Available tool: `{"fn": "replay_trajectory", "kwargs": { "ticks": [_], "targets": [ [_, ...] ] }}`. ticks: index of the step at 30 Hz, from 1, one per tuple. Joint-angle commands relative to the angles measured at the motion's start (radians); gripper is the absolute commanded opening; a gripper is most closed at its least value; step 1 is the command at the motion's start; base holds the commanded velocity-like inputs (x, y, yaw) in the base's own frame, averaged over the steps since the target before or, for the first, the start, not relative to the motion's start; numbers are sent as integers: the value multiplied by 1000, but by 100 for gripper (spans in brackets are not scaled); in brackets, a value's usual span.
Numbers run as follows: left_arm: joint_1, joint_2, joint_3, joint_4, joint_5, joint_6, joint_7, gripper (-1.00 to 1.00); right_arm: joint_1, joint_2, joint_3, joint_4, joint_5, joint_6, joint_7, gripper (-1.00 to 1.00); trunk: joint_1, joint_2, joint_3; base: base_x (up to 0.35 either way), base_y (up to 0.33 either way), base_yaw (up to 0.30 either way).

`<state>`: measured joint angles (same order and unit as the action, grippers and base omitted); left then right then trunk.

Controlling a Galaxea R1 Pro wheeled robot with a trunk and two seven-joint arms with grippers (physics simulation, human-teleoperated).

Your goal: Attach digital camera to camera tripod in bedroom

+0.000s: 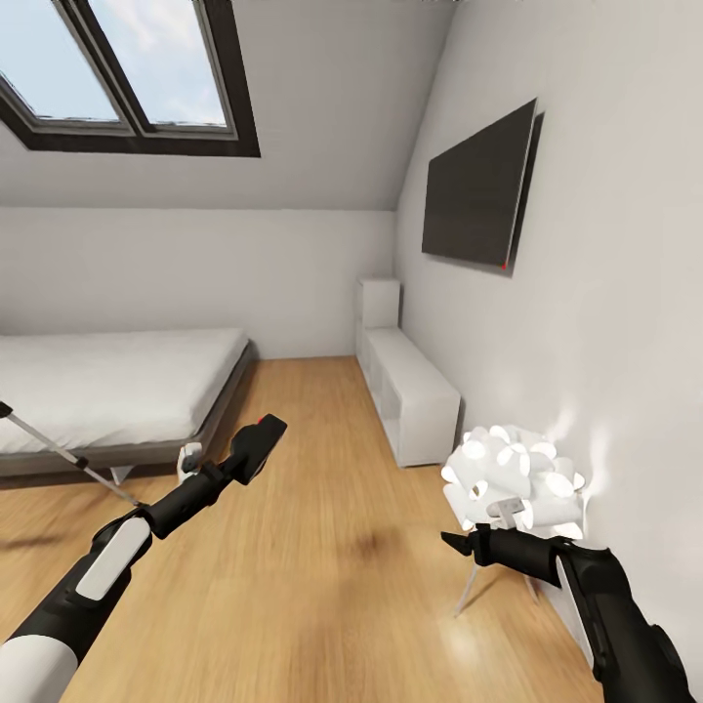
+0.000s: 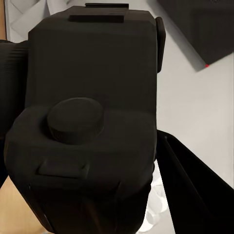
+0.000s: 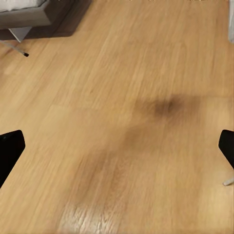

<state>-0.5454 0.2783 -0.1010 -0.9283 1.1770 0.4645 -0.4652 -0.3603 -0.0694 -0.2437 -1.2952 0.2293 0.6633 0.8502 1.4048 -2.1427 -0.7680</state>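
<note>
Already in the bedroom, the robot carries the digital camera [image 1: 258, 445] in its left pincer [image 1: 234, 464], the jaws closed on the chunky black body with its red button uppermost. Seen from the left wrist, the digital camera [image 2: 87, 122] sits hard against that pincer and blocks most of what lies ahead of it. The right pincer [image 1: 457, 543] hangs empty over the wood floor [image 1: 332, 547]; from the right wrist its two fingertips [image 3: 9, 151] stand wide apart with bare boards between them.

Just past the right pincer and slightly to its outer side stands a white petal-shaped floor lamp [image 1: 513, 478], close to the wall. To the outer side of the left pincer, a thin silver-white leg with a dark joint [image 1: 68, 454] slants down toward the floor in front of the bed; it looks like one leg of the camera tripod, though its head lies beyond the picture's edge. Behind the left pincer a small white object [image 1: 188, 459] sits on the arm, its wrist camera.

Farther ahead lie the low grey bed [image 1: 117, 391], white cube shelves [image 1: 410, 391] along the wall, a dark wall screen [image 1: 478, 195] above them, and the skylight [image 1: 127, 68] in the sloped ceiling.

By this showing, pickup and transport are done. What remains is to turn toward the tripod, bring the camera over its head, and seat it there.
</note>
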Motion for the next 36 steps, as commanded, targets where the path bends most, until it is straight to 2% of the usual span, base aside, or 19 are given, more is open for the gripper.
{"fn": "replay_trajectory", "kwargs": {
  "ticks": [1,36],
  "targets": [
    [-1,1,-2,0,9,5,-1,-100,-1,0,-2,-1,10,2,9,100,-4,7,2,0,0,0],
    [-1,1,-2,2,9,5,0,-100,0,0,-2,-15,10,3,19,100,-138,252,112,0,0,0]
  ]
}}
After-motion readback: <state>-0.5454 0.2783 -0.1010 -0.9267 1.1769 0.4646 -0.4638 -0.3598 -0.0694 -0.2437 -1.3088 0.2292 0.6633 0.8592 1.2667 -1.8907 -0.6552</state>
